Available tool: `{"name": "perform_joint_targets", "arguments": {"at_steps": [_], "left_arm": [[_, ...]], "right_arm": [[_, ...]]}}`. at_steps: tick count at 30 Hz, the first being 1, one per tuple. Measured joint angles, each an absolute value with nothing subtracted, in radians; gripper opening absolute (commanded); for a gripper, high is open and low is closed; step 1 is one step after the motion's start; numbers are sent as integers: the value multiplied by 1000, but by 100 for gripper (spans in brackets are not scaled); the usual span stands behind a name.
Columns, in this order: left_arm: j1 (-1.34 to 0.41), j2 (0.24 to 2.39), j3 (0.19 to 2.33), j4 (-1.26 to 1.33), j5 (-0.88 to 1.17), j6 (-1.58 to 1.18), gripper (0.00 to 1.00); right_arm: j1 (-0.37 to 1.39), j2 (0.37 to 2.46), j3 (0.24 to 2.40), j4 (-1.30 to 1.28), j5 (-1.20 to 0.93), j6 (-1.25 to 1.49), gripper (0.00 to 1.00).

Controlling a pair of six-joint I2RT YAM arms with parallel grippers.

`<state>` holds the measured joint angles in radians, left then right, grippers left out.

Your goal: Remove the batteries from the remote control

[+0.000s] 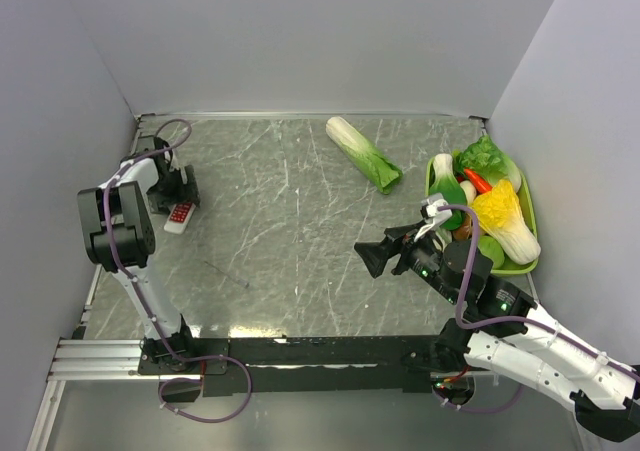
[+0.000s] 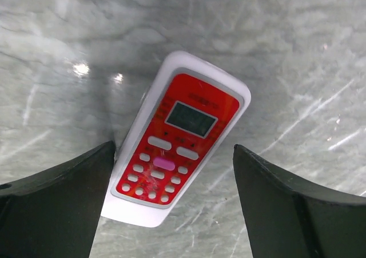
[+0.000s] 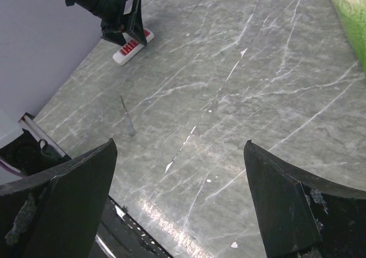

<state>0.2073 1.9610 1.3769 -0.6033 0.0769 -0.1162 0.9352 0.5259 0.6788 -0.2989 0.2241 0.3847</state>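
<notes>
The remote control (image 2: 178,141) is a white slab with a red button face and a dark window. It lies face up on the grey marble table at the far left (image 1: 181,215) and shows small in the right wrist view (image 3: 132,45). My left gripper (image 2: 174,203) is open just above it, its left finger at the remote's edge, the right finger apart from it. My right gripper (image 3: 178,203) is open and empty, raised over the table's right middle (image 1: 375,256). The batteries are hidden from view.
A green tray (image 1: 531,211) at the right holds a cabbage, a red chili pepper (image 1: 477,181) and other vegetables. A long green and white cabbage (image 1: 363,154) lies at the back centre. Grey walls close in the left, back and right sides.
</notes>
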Motion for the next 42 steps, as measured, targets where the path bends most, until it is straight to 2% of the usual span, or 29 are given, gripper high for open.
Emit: {"name": "perform_joint_targets", "arguments": {"at_steps": [7, 13, 16, 17, 20, 24, 29, 33, 37, 42], "left_arm": [[159, 1946, 1352, -613, 56, -114, 87], [103, 1941, 1339, -619, -3, -105, 75], [88, 1941, 1339, -628, -34, -105, 66], [84, 1941, 1339, -633, -49, -104, 57], [75, 1941, 1339, -640, -60, -113, 43], [67, 1928, 1325, -628, -36, -136, 32], [63, 1818, 1225, -559, 160, -206, 21], [60, 1681, 1127, -429, 391, -291, 22], [52, 1510, 973, -169, 625, -445, 22], [-15, 1389, 823, 138, 801, -651, 23]], "right_arm": [[935, 525, 678, -299, 224, 385, 100], [935, 525, 678, -299, 224, 385, 100], [935, 525, 678, -299, 224, 386, 100], [935, 525, 678, -298, 224, 387, 100], [935, 525, 671, -288, 223, 388, 100], [935, 525, 657, -277, 214, 387, 100], [935, 512, 625, -243, 184, 385, 100], [935, 505, 612, -218, 148, 390, 100], [935, 508, 590, -157, 85, 413, 100], [935, 574, 555, -31, -2, 453, 100]]}}
